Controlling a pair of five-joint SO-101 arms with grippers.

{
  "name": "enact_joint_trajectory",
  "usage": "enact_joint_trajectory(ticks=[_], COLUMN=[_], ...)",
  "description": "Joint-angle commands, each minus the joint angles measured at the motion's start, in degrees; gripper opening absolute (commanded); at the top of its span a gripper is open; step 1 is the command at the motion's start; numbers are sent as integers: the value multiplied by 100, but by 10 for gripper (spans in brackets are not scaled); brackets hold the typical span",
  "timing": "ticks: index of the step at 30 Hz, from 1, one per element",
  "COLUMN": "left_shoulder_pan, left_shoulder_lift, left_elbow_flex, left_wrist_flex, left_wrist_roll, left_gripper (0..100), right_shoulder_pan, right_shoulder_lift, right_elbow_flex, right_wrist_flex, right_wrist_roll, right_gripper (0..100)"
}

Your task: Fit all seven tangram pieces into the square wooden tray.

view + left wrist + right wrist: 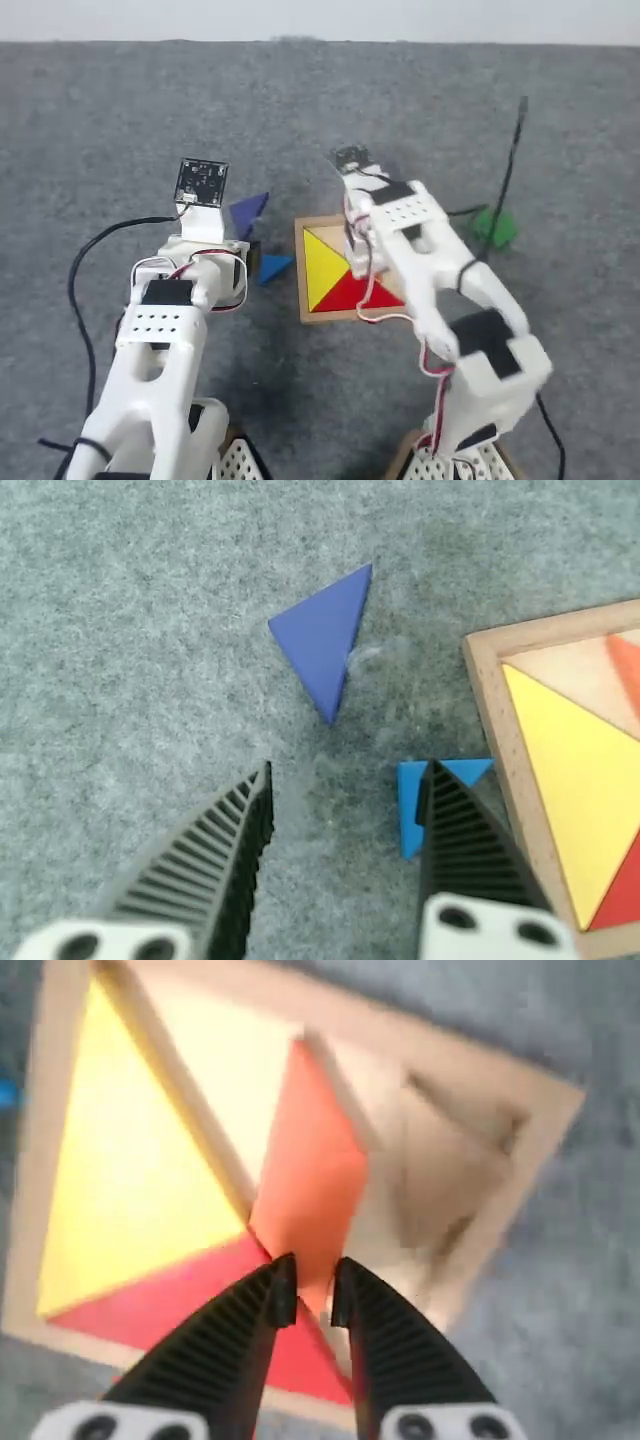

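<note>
Sitting on grey felt mat [100, 110]: tray [301, 275]; white wall [300, 18] bkgd.

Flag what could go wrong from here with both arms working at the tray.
1. The right gripper pinches just a corner of the orange piece in the tray. On release it may pivot and end up overlapping the yellow triangle instead of seating flat.
2. The left gripper is open with one finger beside the light blue piece, close to the tray wall. Closing may pass above that piece rather than grip it.
</note>
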Motion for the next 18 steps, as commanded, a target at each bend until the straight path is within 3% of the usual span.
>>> enact_joint_trajectory(ticks=[1, 6, 10, 18], left_shoulder_pan=[18, 18, 18, 18], left_shoulder_lift=[-176, -176, -176, -176], left_elbow_flex=[-57, -57, -57, -57], left_wrist_flex=[-176, -176, -176, -176], left_wrist_roll=[62, 62, 62, 62], left_gripper=[224, 224, 224, 224], right_shoulder_pan=[338, 620, 409, -426], right_shoulder_lift=[-602, -1332, -1666, 110], right_elbow_flex=[431, 343, -299, -1653], right_wrist_flex=[-48, 84, 541, 576], right_wrist_roll=[273, 334, 334, 290], right_gripper=[84, 84, 84, 85])
